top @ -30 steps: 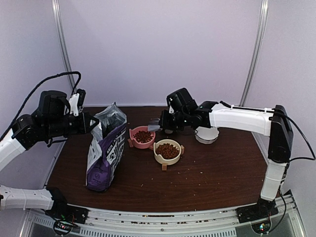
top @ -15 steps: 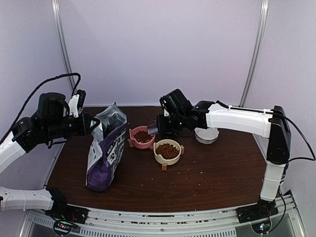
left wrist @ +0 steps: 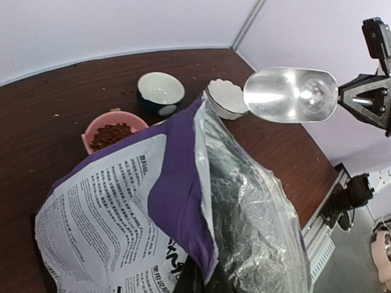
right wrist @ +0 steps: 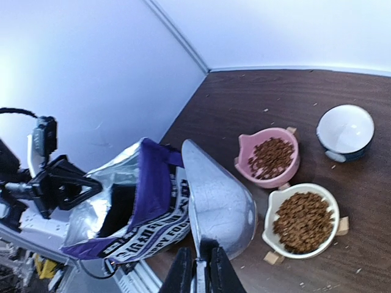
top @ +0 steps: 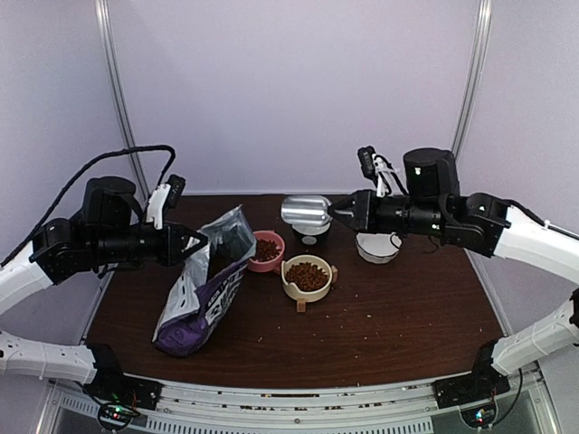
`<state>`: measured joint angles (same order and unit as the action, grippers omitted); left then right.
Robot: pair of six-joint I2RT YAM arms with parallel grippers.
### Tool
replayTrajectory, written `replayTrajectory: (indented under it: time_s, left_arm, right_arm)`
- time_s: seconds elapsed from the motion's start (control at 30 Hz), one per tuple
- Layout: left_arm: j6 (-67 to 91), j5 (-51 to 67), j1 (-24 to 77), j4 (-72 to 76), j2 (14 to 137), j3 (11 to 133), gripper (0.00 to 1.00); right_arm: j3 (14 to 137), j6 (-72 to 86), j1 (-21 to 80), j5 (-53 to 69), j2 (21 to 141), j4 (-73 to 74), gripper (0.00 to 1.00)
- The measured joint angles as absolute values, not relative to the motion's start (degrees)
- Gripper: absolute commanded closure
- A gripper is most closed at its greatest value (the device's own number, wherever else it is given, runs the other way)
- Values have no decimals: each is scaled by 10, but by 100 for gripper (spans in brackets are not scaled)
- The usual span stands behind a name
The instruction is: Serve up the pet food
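Note:
Reddish-brown pet food (top: 308,275) fills a cream bowl (top: 294,285) and a pink bowl (top: 276,240); both show in the right wrist view, pet food (right wrist: 303,221) and pet food (right wrist: 269,156). My right gripper (top: 342,212) is shut on the handle of a silver scoop (top: 305,213), held empty in the air above the bowls, its mouth toward the bag. My left gripper (top: 190,244) is shut on the rim of the purple-and-white bag (top: 204,289), holding it open and tilted. The bag's foil inside (left wrist: 250,201) faces the scoop (left wrist: 290,94).
A dark bowl with white inside (left wrist: 160,88) and a white scalloped bowl (top: 378,248) stand empty behind the filled bowls. Stray kibble crumbs lie on the brown table (top: 398,316). Walls close the back and sides.
My right arm has lifted and pulled back to the right, raising the scoop from the pink bowl into the air. My left gripper has tilted the bag's mouth over toward the bowls.

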<state>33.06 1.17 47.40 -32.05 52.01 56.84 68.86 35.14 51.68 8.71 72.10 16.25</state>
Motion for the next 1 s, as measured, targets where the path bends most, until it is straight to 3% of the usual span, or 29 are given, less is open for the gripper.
replayTrajectory:
  time_s: [0.2, 0.57, 1.0]
  left_arm:
    - [326, -4, 564, -311, 572, 579, 100]
    - [326, -14, 605, -312, 628, 605, 100]
    - [324, -26, 665, -335, 654, 632, 100]
  right_arm:
    - [593, 394, 566, 169, 637, 131, 100]
    - [582, 407, 626, 178, 623, 123, 100]
    - [701, 364, 695, 29, 835, 242, 100]
